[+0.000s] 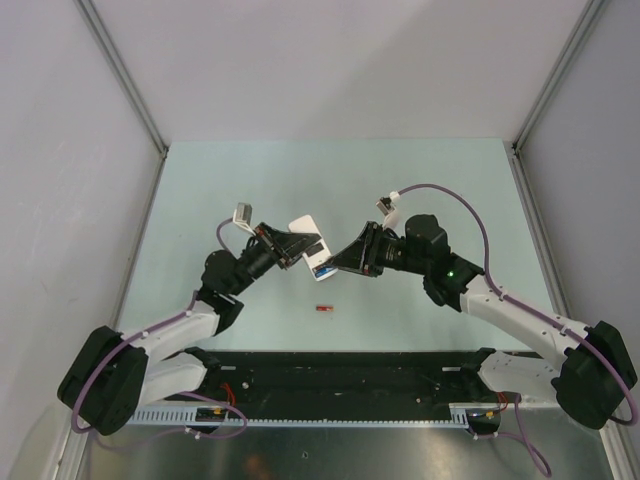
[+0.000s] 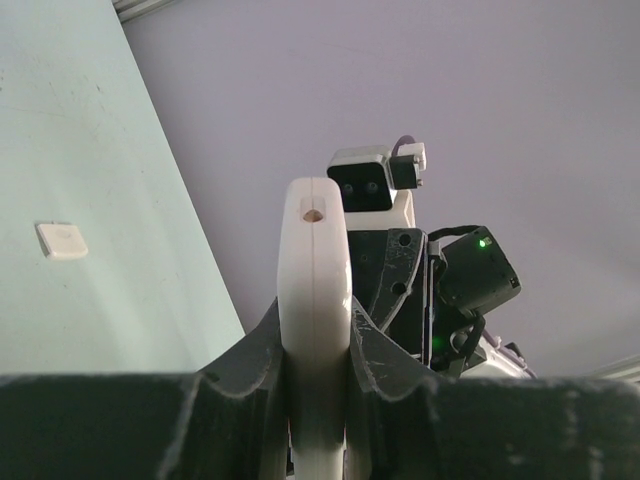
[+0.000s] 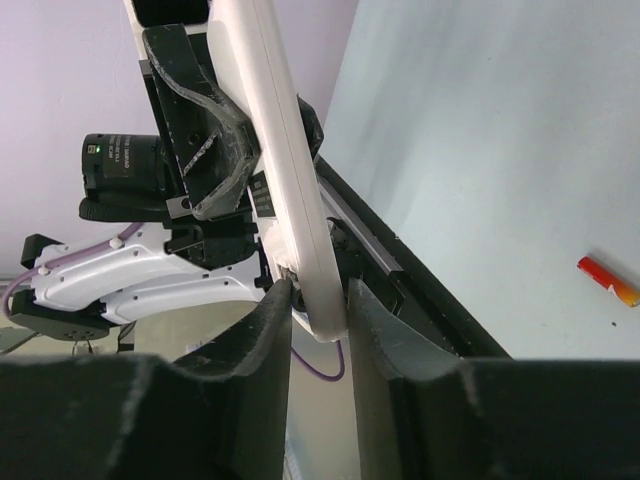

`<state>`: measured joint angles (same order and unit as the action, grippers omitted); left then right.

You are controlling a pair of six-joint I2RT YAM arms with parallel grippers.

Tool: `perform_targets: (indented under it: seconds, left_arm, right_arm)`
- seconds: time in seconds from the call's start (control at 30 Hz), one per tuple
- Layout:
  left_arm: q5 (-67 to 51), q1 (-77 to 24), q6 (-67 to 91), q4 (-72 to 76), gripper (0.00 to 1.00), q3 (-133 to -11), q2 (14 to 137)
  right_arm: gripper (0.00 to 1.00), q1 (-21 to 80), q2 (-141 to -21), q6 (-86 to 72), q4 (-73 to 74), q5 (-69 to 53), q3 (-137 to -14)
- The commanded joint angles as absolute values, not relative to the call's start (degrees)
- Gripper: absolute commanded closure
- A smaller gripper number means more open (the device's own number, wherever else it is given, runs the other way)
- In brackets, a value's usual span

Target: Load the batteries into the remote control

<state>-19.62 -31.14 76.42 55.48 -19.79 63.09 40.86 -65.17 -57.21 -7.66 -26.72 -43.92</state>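
I am clamping the remote control (image 2: 314, 300) in the left gripper (image 2: 318, 325) to steady it. The right gripper (image 3: 318, 292) is straddling its end; I cannot tell whether it grips.

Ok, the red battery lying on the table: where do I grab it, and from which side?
Probably best: pinch the red battery across the middle of its barrel, coming straight down from above. It lies flat on the table with nothing touching it. Its long axis runs left-right in the top view, so close across that.
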Motion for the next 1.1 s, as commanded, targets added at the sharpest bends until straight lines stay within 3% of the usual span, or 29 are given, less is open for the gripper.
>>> perform_targets:
  seconds: [0.0,0.43,1.0,1.07]
  left_arm:
    - [-19.34,-31.46,75.94,57.92,1.00,-19.60,61.17]
    - [-19.16,-31.46,76.11,57.75,1.00,-20.04,60.64]
    - [-18.90,-31.46,75.94,57.31,1.00,-20.04,60.12]
    - [-18.90,-31.46,75.85,57.30,1.00,-19.95,60.12]
  right_arm:
    - [0.73,41.22,-64.95,-57.66,-9.67,-24.70,-43.95]
    - [1.00,43.15,-66.80,-55.90,-8.00,-22.86,-44.03]
    - [1.00,46.49,-68.21,-48.43,5.19,-13.71,-48.87]
    - [0.86,46.23,-67.33,-48.43,4.31,-14.15,-48.87]
